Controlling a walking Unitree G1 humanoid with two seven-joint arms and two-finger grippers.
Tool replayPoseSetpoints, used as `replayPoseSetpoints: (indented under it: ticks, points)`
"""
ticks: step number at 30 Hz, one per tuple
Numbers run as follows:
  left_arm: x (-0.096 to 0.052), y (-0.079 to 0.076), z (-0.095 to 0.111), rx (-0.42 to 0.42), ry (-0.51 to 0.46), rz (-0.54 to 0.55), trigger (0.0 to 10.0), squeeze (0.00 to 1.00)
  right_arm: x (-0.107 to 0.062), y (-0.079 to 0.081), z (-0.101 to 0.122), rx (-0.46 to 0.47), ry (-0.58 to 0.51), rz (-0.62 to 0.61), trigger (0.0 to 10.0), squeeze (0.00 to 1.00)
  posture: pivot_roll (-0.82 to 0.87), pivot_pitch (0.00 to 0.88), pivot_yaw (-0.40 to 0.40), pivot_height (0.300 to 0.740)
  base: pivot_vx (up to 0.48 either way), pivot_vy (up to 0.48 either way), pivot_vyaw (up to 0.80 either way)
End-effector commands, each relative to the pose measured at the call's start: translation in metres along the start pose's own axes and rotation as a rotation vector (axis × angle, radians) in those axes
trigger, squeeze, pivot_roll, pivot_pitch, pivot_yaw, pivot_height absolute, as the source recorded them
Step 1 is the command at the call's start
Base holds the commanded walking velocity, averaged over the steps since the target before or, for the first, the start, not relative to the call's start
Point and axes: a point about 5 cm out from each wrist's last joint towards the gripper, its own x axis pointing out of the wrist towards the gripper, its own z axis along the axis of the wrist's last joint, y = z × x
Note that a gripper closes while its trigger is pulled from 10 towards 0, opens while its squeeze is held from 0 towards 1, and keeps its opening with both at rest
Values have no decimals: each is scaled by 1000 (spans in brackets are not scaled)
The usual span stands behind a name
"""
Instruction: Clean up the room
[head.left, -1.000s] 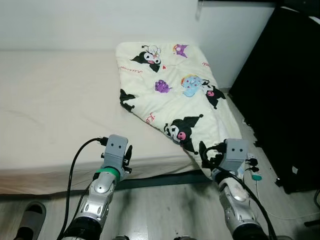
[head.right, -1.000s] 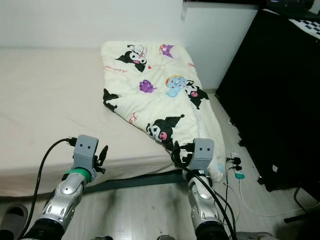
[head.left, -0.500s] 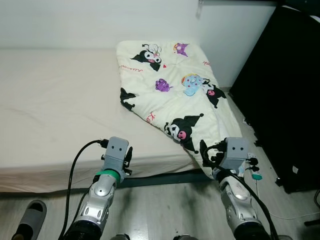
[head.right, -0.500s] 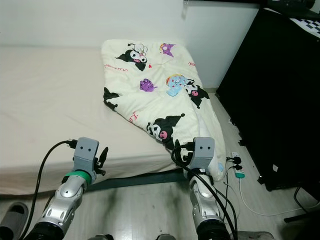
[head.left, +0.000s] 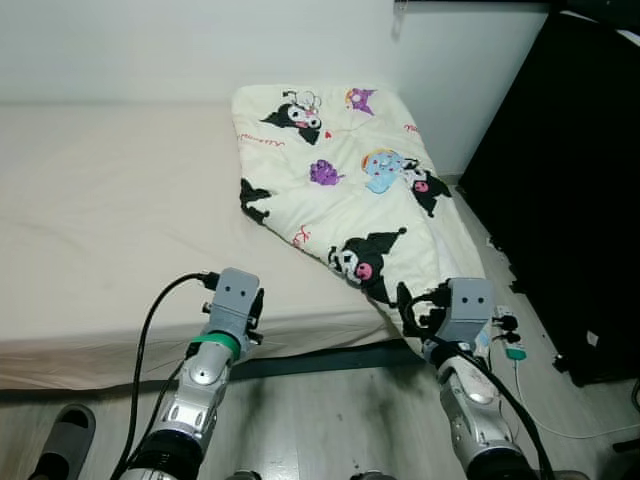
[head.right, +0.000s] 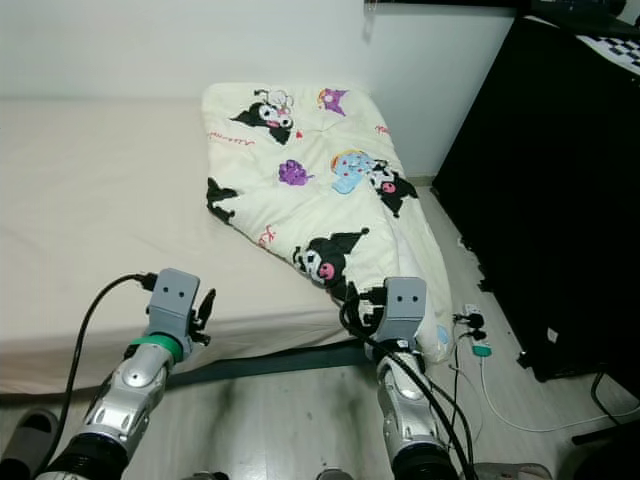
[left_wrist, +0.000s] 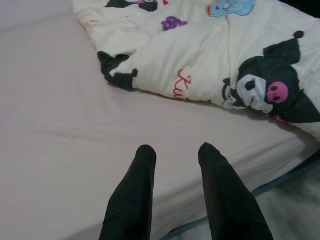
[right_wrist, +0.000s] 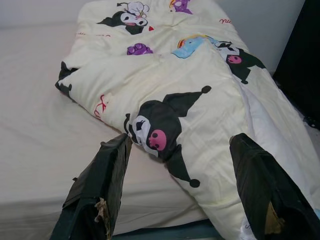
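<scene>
**Both claws held at the bed's near edge, blanket ahead of the right one**

A slipper (head.left: 62, 432) lies on the floor, out past the left claw's outer side. The left claw (left_wrist: 176, 152) hangs over the bare mattress (head.left: 110, 210) near its front edge, fingers (left_wrist: 137, 170) a little apart and gripping nothing. The cartoon-print blanket (head.left: 345, 195) lies crumpled ahead of it and toward the right claw, well apart from the left fingertips. The right claw (right_wrist: 177, 142) is spread wide, empty, just short of the blanket's lower corner that hangs over the bed edge. Beyond its outer side stands a black cabinet (head.left: 570, 190), with cables (head.left: 515, 350) on the floor beside it.
</scene>
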Motion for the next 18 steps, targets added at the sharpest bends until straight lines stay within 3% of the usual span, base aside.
replayPoseSetpoints:
  ticks: [1, 8, 13, 18]
  points:
    - [-3, -2, -6, 10, 14, -8, 10000, 0, -5, 2, -7, -11, 24, 15, 10000, 0, -10, 2, 10, 740, 0, 0, 0]
    - [-1, -6, -4, 6, 3, -6, 10000, 0, -3, -7, -7, 6, 33, -23, 10000, 0, 1, 0, -3, 740, 0, 0, 0]
    - [-1, -3, -5, -1, 8, 6, 10000, 0, 0, 1, -4, -17, 24, 27, 10000, 0, -6, 0, 0, 740, 0, 0, 0]
    - [-2, -2, -6, 4, 10, 4, 10000, 0, -1, -4, -2, -13, 15, 7, 10000, 0, -9, 0, -1, 740, 0, 0, 0]
